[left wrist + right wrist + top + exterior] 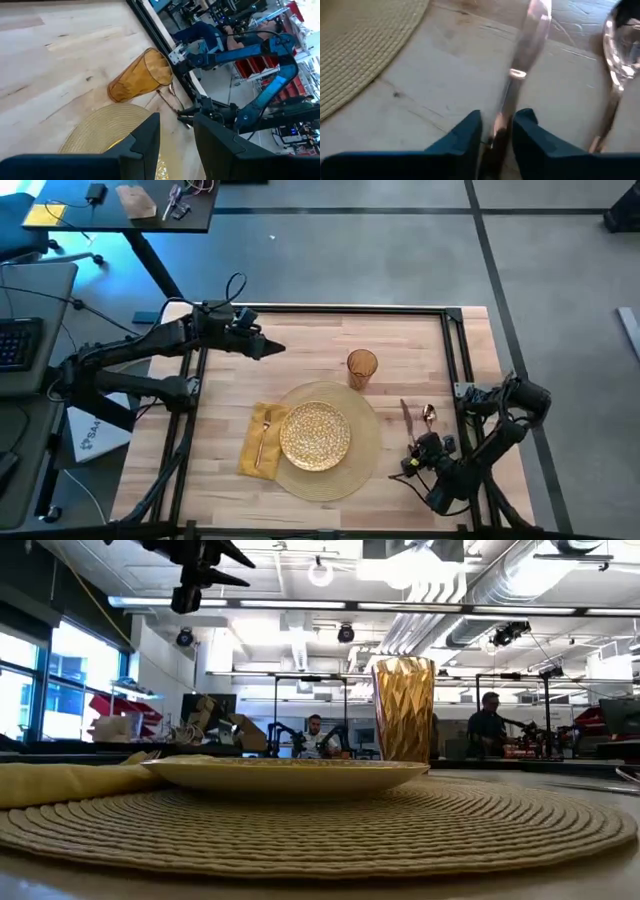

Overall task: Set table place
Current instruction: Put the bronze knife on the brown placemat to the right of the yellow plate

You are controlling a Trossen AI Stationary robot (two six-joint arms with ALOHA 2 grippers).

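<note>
A gold speckled plate [315, 435] sits on a round woven placemat [365, 450] in the middle of the wood table [300, 340]. Left of the plate, a yellow napkin [248, 458] carries a fork [262, 435]. An amber ribbed glass [362, 368] stands upright beyond the placemat. Right of the placemat lie a knife [406, 418] and a spoon [428, 417]. My right gripper [413, 452] is at the knife's near end, open around its handle. My left gripper [272, 346] hovers open over the table's far left part, holding nothing. My right gripper has the knife's handle [501, 127], near its free end, between its two fingers. The fingers come low from the table's near side and lie along the knife. The blade [532, 35] points toward the far edge and rests on the table beside the spoon [620, 50].
Black frame rails [455, 360] run along the table's edges. Bare wood lies between the left gripper and the glass. A small dark desk [120, 210] with clutter stands beyond the far left corner. People sit in the room behind.
</note>
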